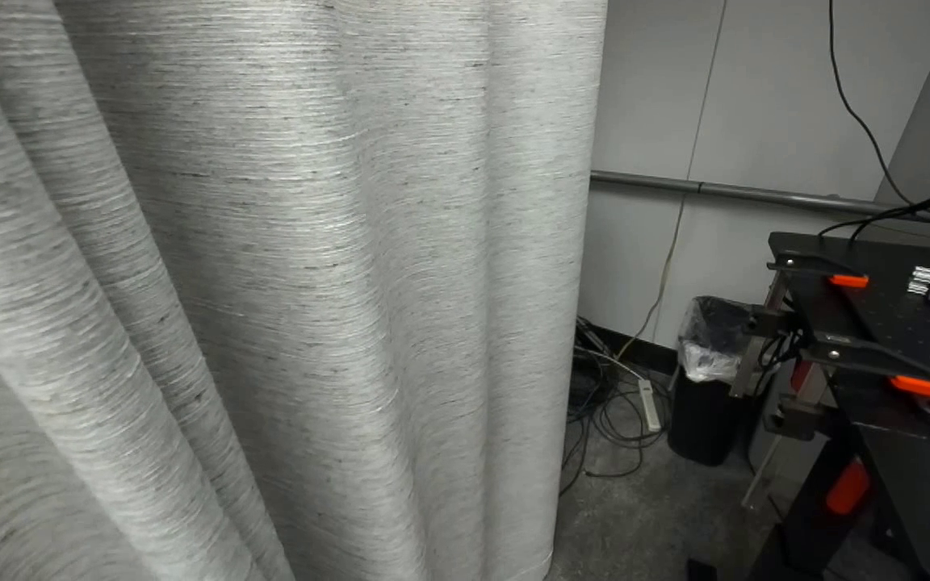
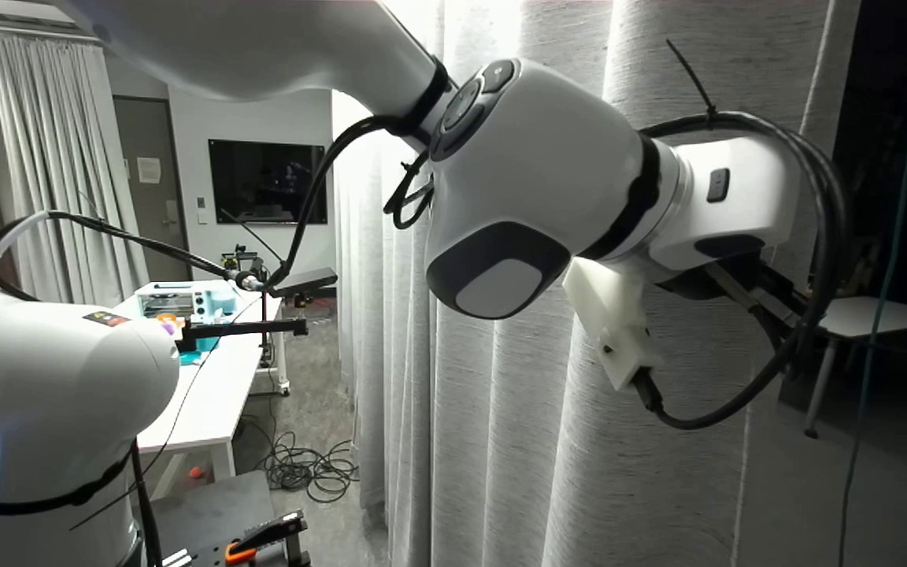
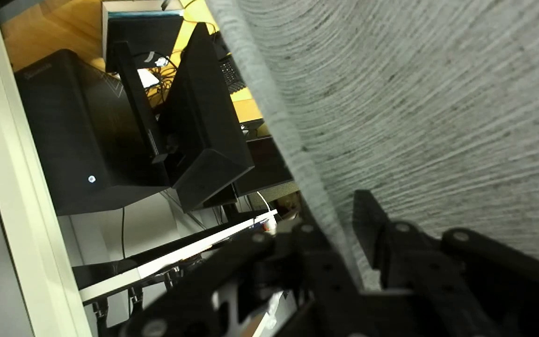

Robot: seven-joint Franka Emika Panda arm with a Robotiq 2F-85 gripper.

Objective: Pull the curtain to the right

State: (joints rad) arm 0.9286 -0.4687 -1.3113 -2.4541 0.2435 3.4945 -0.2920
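The curtain is a very large grey-white drape with fine streaks and vertical folds. It fills the left and middle of an exterior view [image 1: 352, 323]. In an exterior view [image 2: 501, 441] it hangs behind the arm. My gripper [image 3: 353, 215] is at the curtain's hemmed side edge [image 3: 438, 117] in the wrist view. The edge runs between the two fingers; the fabric covers the left fingertip, and the right fingertip lies over the fabric. The fingers look close together on the cloth. In an exterior view the gripper's dark body [image 2: 741, 287] shows, but its fingertips are hidden. No arm shows in the remaining exterior view.
A second white arm [image 2: 68, 378] stands at left. A teal cable [image 2: 890, 283] hangs past the curtain's edge. A black table with orange-tipped clamps [image 1: 921, 387], a bin [image 1: 703, 415] and floor cables [image 1: 610, 428] lie right of the curtain. A black computer case [image 3: 91, 140] stands beyond.
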